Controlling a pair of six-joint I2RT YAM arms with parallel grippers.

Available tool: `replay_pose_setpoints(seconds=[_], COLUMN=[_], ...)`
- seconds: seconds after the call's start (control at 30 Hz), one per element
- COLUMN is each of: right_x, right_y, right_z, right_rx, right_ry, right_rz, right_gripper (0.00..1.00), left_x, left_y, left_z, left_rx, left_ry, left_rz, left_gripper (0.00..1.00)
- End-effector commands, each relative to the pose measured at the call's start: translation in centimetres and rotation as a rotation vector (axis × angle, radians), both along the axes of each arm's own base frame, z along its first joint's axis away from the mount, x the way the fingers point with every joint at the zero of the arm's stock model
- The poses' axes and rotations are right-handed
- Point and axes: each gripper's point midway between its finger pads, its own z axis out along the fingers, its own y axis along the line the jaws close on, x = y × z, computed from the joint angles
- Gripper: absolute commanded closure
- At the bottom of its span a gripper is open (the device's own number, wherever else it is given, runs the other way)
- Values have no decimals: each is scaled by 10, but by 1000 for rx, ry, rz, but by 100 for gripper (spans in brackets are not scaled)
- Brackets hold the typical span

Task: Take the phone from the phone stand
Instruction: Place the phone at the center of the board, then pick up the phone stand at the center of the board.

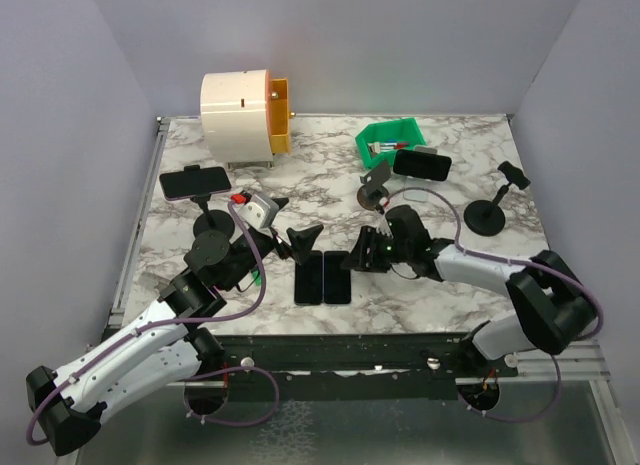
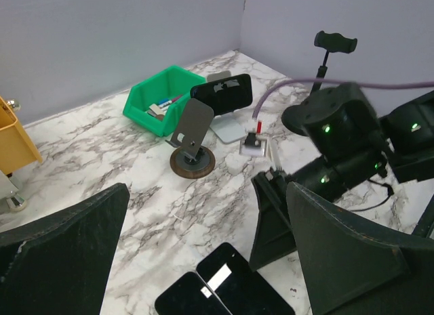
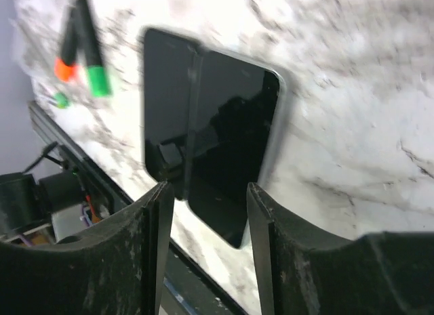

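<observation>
no legible text or labels

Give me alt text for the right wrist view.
Two dark phones lie flat side by side on a marble table, seen between two black fingers apart at the bottom. Blurred orange and green tips sit top left.

Near centre is tight: left flat phone [image 1: 308,278] and right flat phone [image 1: 337,276] lie side by side. The left gripper [image 1: 304,235], jaws spread, sits just beyond them. The right gripper [image 1: 356,253] is just right, narrow gap between the two.

Left side is blocked by mounted phone [image 1: 193,182] and round black base [image 1: 208,251].

Far right is packed: green bin [image 1: 390,143], tilted empty stand [image 1: 376,181], second mounted phone [image 1: 421,164], all close together. Clamp stand [image 1: 488,213] stands apart near right edge.

Bare marble [image 1: 320,175] is open at far centre, between white drum [image 1: 240,107] and bin.
</observation>
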Motion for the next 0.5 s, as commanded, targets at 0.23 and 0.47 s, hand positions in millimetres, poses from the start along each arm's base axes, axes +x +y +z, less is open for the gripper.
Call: replay_pose_setpoints(seconds=[0.23, 0.47], right_x=[94, 136], right_y=[-84, -108], right_z=[148, 163], right_rx=[-191, -131], right_ry=[-438, -498], right_rz=[-263, -465], right_gripper=[41, 42], left_x=[-5, -5], left_y=[-2, -2], left_z=[0, 0], left_rx=[-3, -1], left_ry=[-4, -2], left_rz=[-23, -24], left_gripper=[1, 1])
